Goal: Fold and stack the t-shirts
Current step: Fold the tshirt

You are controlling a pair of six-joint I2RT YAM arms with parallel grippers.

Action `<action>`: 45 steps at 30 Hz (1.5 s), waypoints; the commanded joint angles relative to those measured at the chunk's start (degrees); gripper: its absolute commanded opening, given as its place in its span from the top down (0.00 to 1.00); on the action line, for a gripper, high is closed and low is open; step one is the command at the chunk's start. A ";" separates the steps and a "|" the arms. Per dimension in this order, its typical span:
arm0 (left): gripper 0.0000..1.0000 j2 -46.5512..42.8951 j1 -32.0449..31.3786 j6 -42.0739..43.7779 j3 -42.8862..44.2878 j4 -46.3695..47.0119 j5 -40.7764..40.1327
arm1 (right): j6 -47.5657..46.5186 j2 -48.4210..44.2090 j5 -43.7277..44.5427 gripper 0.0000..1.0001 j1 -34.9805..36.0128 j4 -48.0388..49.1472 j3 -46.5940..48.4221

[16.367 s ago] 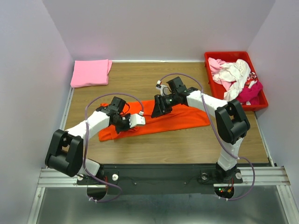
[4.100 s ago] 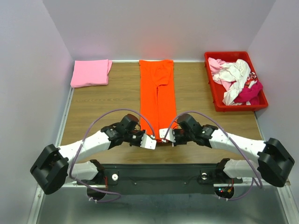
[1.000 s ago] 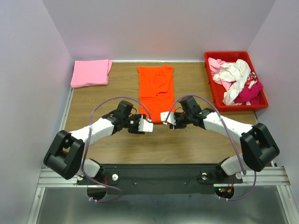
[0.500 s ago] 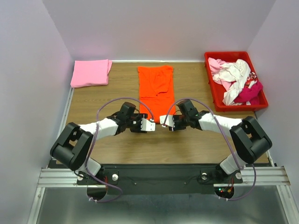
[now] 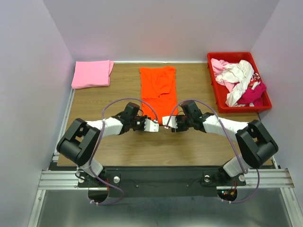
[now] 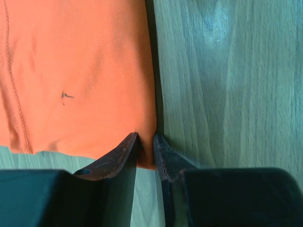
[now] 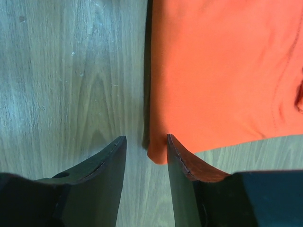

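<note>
We see the wooden worktop carrying the orange shirt, which lies flat as a folded strip running from the back edge toward the arms. To the right of the orange shirt stands a red crate holding crumpled white and magenta shirts. Well to its left lies a folded pink shirt. At the orange shirt's near left corner, the left end effector is closing, with that corner of cloth not yet pinched in its narrow gap. At the near right corner, the right end effector stands released, its fingers apart with the cloth corner lying between them. We see a small dark mark on the orange cloth, too small to read.
</note>
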 commanded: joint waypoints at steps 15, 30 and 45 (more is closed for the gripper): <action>0.76 1.50 0.17 0.33 2.50 -4.00 0.43 | -0.83 6.84 1.09 0.66 -0.18 5.63 1.26; 1.00 -5.87 1.05 -3.54 8.21 -14.18 4.99 | 4.79 0.96 0.83 0.99 -0.18 -2.79 7.75; 1.00 -26.60 -7.72 -2.40 4.63 -34.23 7.63 | 14.98 -18.97 -6.38 0.99 5.69 -28.71 8.91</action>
